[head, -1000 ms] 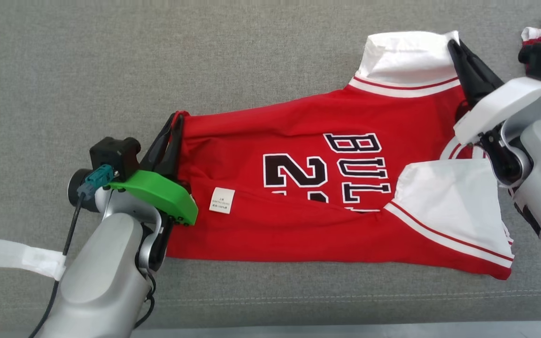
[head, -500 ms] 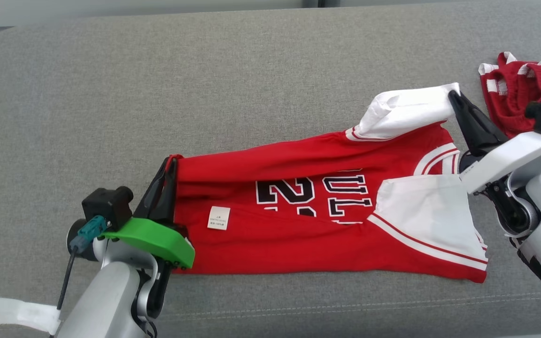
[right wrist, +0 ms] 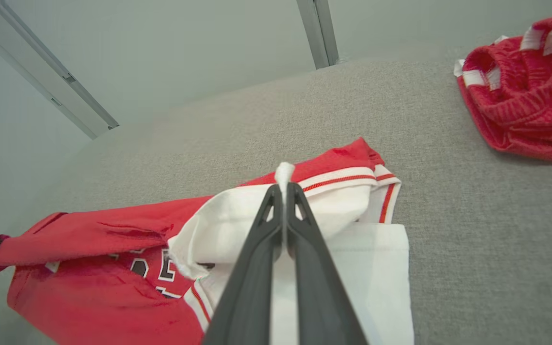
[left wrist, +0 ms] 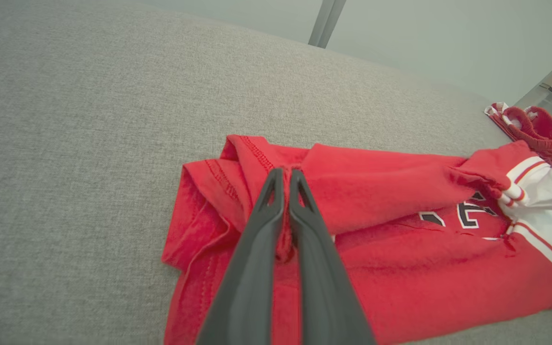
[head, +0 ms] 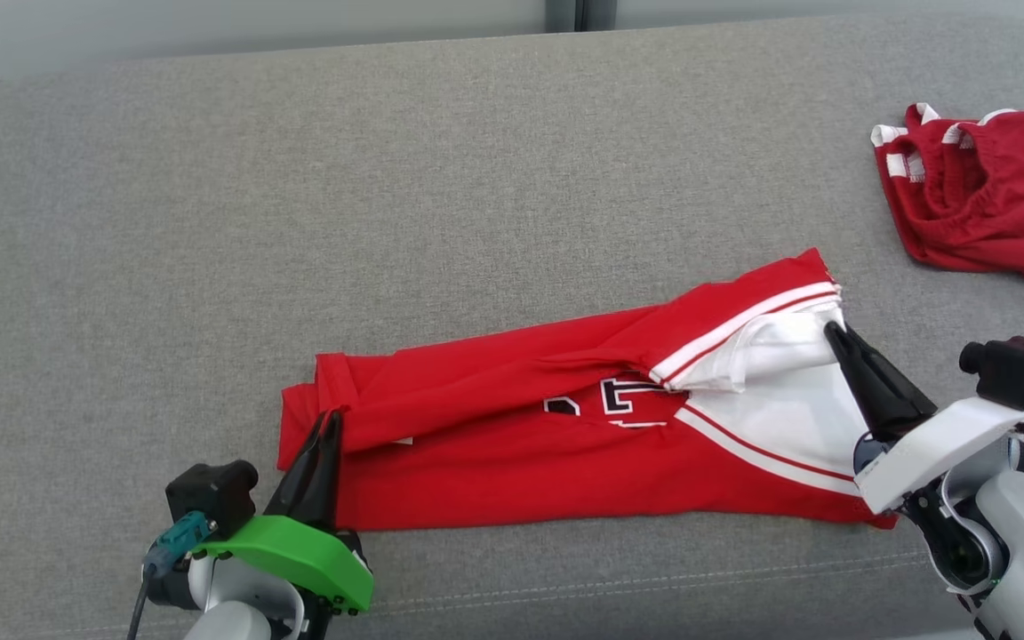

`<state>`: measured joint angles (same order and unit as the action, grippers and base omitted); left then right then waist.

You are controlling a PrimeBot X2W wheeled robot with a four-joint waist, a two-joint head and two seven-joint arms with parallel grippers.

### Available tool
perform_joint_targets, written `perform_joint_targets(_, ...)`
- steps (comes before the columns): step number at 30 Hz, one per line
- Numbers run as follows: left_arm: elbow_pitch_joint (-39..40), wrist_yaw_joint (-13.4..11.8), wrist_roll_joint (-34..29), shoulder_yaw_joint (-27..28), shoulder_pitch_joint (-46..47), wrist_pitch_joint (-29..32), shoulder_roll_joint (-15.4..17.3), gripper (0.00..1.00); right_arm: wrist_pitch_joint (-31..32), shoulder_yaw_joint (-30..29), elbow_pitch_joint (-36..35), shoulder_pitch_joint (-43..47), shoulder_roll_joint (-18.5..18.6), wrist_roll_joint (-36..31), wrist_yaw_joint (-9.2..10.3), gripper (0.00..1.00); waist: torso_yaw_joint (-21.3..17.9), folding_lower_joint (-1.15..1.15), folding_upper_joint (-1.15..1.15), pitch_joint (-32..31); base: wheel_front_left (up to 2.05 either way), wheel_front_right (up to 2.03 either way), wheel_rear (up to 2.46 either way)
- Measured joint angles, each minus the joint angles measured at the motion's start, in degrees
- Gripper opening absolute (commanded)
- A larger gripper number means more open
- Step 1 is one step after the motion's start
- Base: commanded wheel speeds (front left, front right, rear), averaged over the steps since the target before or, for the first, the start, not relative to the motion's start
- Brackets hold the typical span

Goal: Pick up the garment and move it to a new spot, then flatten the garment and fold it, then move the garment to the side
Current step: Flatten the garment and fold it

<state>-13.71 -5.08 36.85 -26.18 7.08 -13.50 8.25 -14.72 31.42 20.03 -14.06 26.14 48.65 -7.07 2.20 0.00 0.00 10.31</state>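
Across the cushion's (head: 388, 222) near half, left to right: left gripper (head: 331, 420), garment (head: 548, 480), right gripper (head: 831, 331) (each pinching an end). Far right, apart, a second garment (head: 983, 200).

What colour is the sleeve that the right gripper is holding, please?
White sleeve, red-and-white striped trim; right wrist view shows it best.

1. Bright, even, diffuse light fills all three views.
2. A thin, soft shadow lies under the jersey (head: 521, 480) hem.
3. Wrist views bow at the edges; the left end effector (left wrist: 285, 173) looks soft near the lens.
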Motion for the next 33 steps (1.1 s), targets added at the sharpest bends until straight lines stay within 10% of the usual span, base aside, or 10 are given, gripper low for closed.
perform_joint_targets(7, -1.51, -0.46, 0.19, 0.35, -0.5, 1.23, 0.67, 0.0, 0.12, 0.83, -1.09, 2.36, 1.58, -7.03, 0.0, 0.0, -0.87, 0.0, 0.0, -0.38, 0.0, 0.0, 0.0)
perform_joint_targets(10, -2.59, -0.48, -0.07, 0.4, -1.04, 2.13, 1.21, 0.41, 0.12, 0.82, -1.03, 3.09, 1.85, -9.14, 0.0, 0.12, -1.36, 0.0, 0.0, -0.34, 0.0, 0.0, 0.0)
perform_joint_targets(12, -3.22, -0.57, -0.33, 0.51, -1.44, 2.4, 1.57, 1.0, 0.12, 0.43, -0.87, 3.64, 2.31, -10.74, -0.04, 0.34, -1.53, 0.0, 0.0, -0.25, 0.0, 0.0, 0.0)
perform_joint_targets(14, -3.77, -1.02, -0.91, 0.92, -1.53, 2.4, 1.92, 1.0, 0.12, -0.07, -0.7, 4.43, 2.53, -11.31, -0.04, 0.78, -1.6, 0.0, 0.0, -0.18, 0.0, 0.0, 0.0)
perform_joint_targets(16, -4.09, -1.04, -1.87, 1.74, -1.54, 2.34, 2.58, 1.0, 0.12, -0.08, -0.52, 5.2, 2.75, -12.5, -0.04, 1.0, -1.67, 0.0, 0.0, -0.15, 0.0, 0.0, 0.0)
perform_joint_targets(33, 0.19, -1.59, -6.57, 5.5, -1.46, 0.01, 2.76, 1.0, 0.12, -4.87, 2.35, 9.23, 3.12, -8.6, -0.07, 1.0, -2.77, 0.0, 0.0, -2.55, 0.0, 0.0, 0.0)
